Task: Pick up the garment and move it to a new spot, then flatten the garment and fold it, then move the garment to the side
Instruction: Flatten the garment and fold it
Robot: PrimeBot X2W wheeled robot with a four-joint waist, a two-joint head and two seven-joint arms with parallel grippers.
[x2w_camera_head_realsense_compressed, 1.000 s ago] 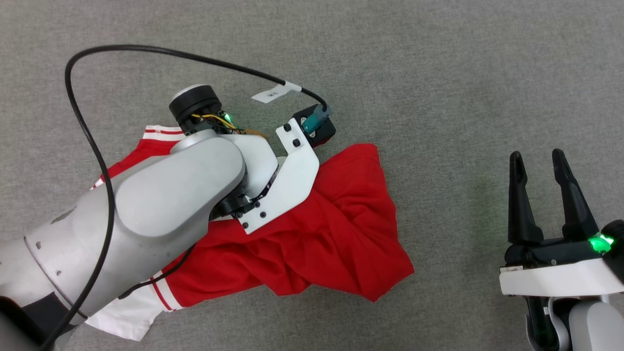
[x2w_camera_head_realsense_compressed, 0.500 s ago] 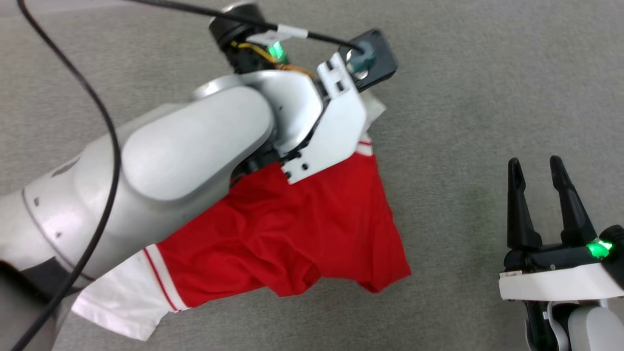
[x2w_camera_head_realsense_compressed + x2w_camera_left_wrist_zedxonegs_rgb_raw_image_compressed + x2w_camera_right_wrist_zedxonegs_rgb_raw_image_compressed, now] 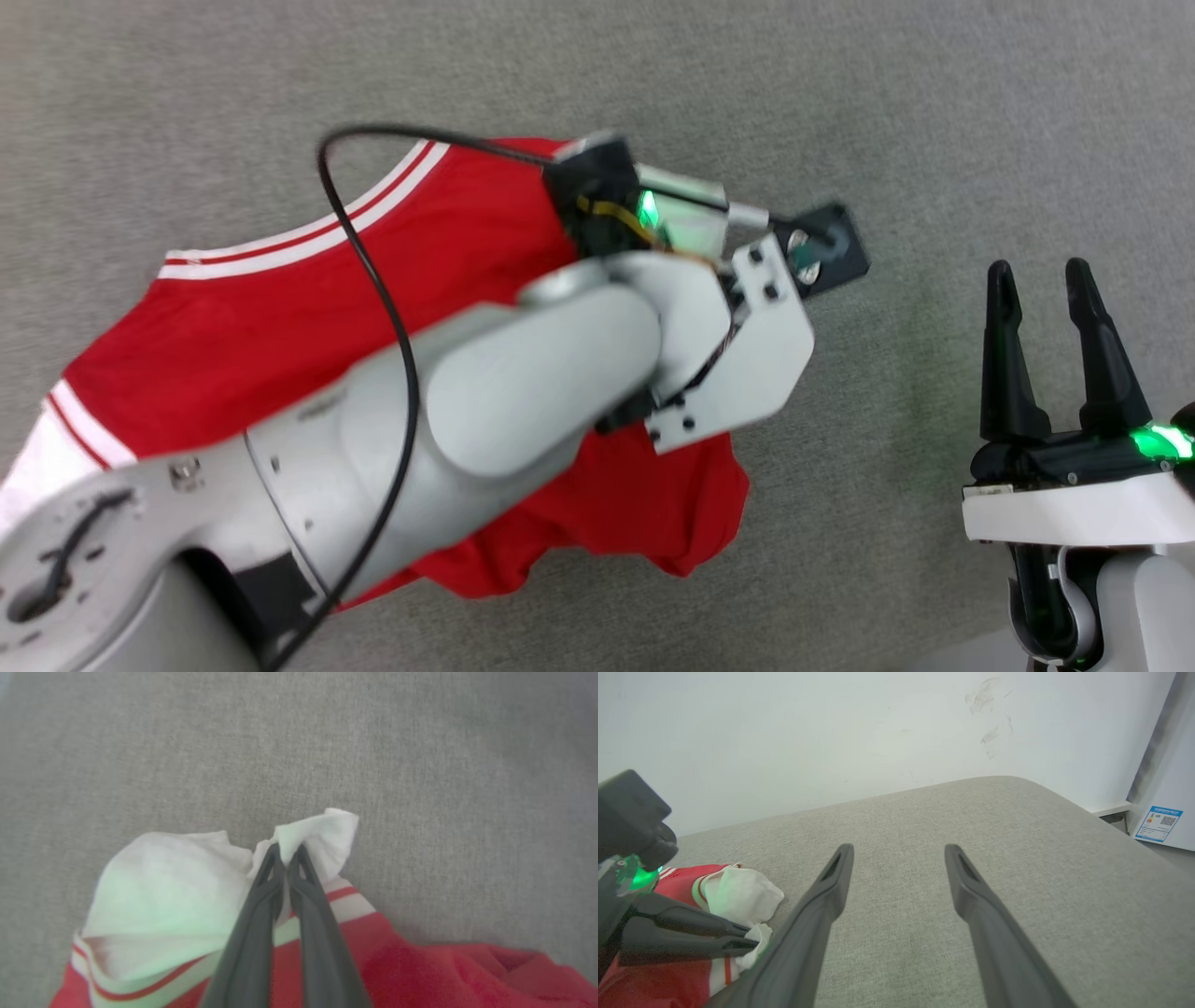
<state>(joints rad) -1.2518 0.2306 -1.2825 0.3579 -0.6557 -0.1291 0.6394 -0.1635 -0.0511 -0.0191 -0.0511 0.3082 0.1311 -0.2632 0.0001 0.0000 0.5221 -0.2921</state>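
While the left gripper (image 3: 285, 853) pinches a white sleeve (image 3: 322, 830) of the garment (image 3: 280, 308), fingers closed, red body crumpled on the bench (image 3: 934, 112), right gripper (image 3: 1038, 271) apart, fingers open, empty.

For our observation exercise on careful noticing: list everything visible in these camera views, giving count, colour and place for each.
Jersey-style fabric T-shirt: one, red with white sleeves and striped trim, rumpled on the surface.
Woven upholstered surface: one, grey, beneath everything.
Plain wall: one, white, behind the surface.
Paper label: one, blue, on a white panel, far right in right wrist view.
Cable: one, black, looping over the left arm.
Left arm: one, silver-grey, above the T-shirt.
Left gripper: one, dark fingers shut on a white sleeve.
Right gripper: one, dark fingers open, over bare surface.
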